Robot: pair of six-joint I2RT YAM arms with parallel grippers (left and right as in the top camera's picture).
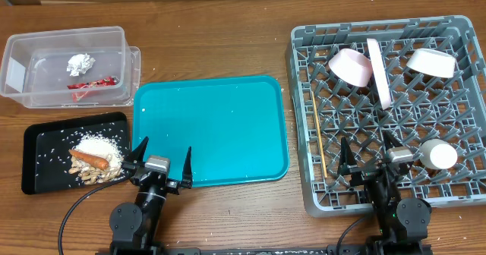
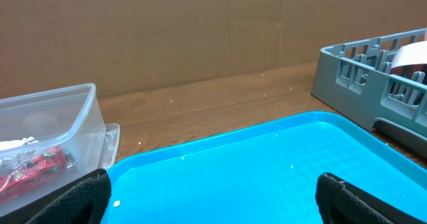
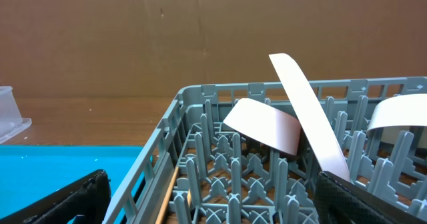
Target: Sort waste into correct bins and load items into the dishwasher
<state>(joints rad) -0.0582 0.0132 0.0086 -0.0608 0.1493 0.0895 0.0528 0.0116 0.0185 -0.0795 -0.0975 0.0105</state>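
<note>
Left gripper (image 1: 163,155) hung raised at the near edge of the teal tray (image 1: 213,96), jaws spread, nothing between them. Its wrist view confirmed this, showing only bare tray between the fingers (image 2: 80,197).

Right gripper (image 1: 367,150) hung over the near side of the rack (image 1: 471,96), also spread and carrying nothing.

Waste looked sorted by kind:
- Paper ball (image 1: 79,61) and wrapper (image 1: 93,83) lay in the tub (image 1: 23,42), the dry rubbish together.
- Rice (image 1: 99,145), carrot (image 1: 91,158) and nuts (image 1: 95,175) were heaped in the black tray (image 1: 38,141), the food scraps together. A few grains had scattered across its floor.

Rack load:
- Plate (image 1: 378,73) stood on edge between pegs, leaning slightly. The pegs were presumably what held it up.
- One bowl (image 1: 349,65) was tipped against the plate's left side, and the other bowl (image 1: 431,61) was tipped to its right, well apart. Tilting would let them drain.
- Chopsticks (image 1: 319,137) lay flat along the left lattice and read as one thin line. Whether both were there could not be told.
- A white round object (image 1: 439,155) sat in the near right corner, identity unclear.

Judgement: the task looked complete or nearly so, with both arms parked raised and free.
</note>
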